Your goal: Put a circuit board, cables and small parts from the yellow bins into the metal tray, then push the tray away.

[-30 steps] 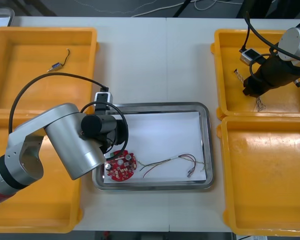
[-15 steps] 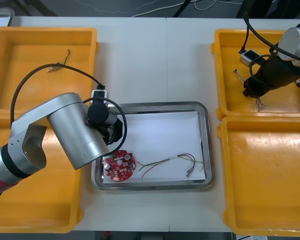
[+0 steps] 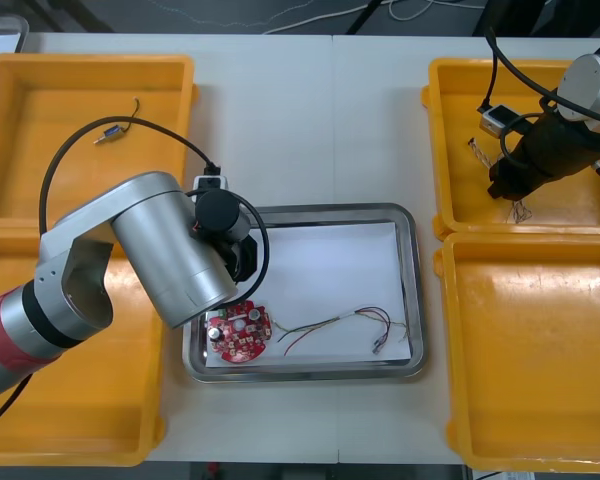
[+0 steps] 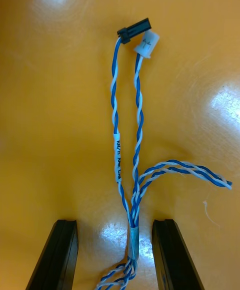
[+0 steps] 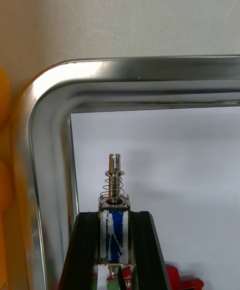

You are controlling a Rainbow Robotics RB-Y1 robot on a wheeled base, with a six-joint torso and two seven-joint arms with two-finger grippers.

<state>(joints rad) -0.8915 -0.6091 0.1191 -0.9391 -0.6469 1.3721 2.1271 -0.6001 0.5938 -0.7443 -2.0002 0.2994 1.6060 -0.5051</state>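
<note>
One small metal part [image 5: 114, 230], blue w/ spring

The light, flat surface [image 3: 310, 130] under my arms carries four yellow plastic bins: far left bin [image 3: 50, 170], near left bin [image 3: 90, 420], far right bin [image 3: 460, 190], near right bin [image 3: 540, 350]. Between them lies a shiny rectangular metal tray [image 3: 417, 300].

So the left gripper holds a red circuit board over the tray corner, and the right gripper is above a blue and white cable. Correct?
Not quite: the left wrist view shows the left gripper holding a small metal part, not a circuit board. The red circuit board lies in the metal tray. The right gripper is indeed above the blue and white cable.
</note>
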